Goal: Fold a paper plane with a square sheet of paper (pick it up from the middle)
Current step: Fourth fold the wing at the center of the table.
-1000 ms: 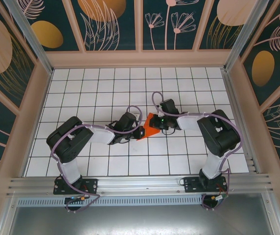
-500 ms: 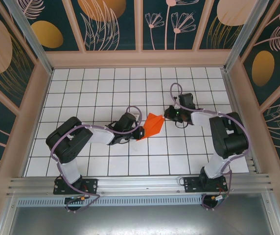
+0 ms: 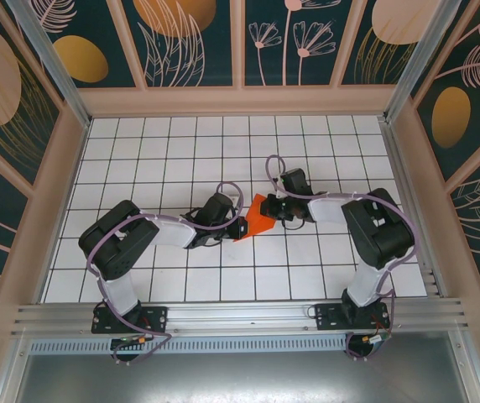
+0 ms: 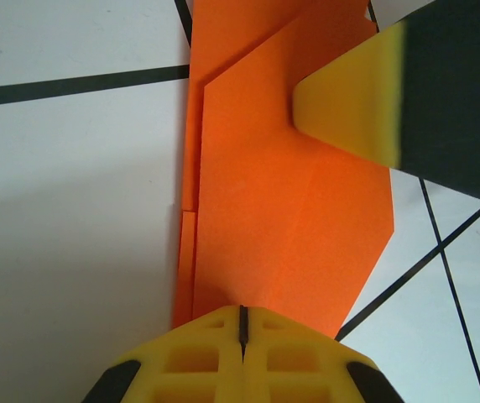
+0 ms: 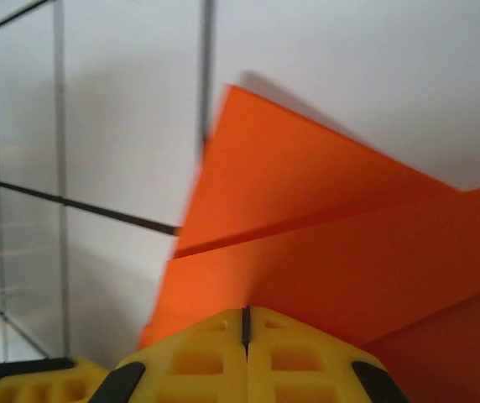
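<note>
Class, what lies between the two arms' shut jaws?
The folded orange paper lies between the left gripper and right gripper; the top external view shows it.

Robot lab enclosure, gridded table (image 3: 181,281), patterned walls (image 3: 190,42)

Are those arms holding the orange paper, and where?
Seemingly not gripped: the left tool and right tool, both closed, press opposite ends of the paper onto the table.
</note>
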Tool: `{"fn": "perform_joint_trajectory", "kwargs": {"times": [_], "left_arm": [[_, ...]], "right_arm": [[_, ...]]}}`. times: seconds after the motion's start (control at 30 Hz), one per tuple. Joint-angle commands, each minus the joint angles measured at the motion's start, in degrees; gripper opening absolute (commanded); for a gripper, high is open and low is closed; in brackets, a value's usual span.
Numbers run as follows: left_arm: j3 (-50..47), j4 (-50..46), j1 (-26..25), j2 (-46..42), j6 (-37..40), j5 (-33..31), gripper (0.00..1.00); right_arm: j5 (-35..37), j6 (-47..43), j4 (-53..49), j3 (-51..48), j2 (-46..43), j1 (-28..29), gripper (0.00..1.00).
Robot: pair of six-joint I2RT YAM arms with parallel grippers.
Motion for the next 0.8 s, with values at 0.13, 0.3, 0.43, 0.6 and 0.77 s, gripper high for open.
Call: {"fn": "perform_joint_trajectory", "kwargs": {"times": [0.13,0.3,0.43,0.6,0.77], "left_arm": [[-2.8,-12.3,-0.2,2.2,0.9,0.7,0.0],[-2.6,-11.7,-0.2,2.3,0.6,0.9,0.0],[-2.6,-10.4,-0.2,2.1,-0.5,1.1,0.0],[-2.7,-9.2,-0.2,1.6,-2.1,0.6,0.0],[-2.9,-8.2,-0.2,1.0,-3.2,0.5,0.0]], "right_arm": [[2.4,-2.1,-0.7,3.1,3.3,-9.7,0.0],[3.7,-3.6,-4.2,5.3,1.9,-12.9,0.0],[2.3,-2.7,-4.5,3.4,-4.2,-11.0,0.0],[-1.3,2.5,-0.2,-1.7,-9.6,-5.3,0.0],[-3.4,7.0,3.7,-3.2,-8.1,0.1,0.0]]}}
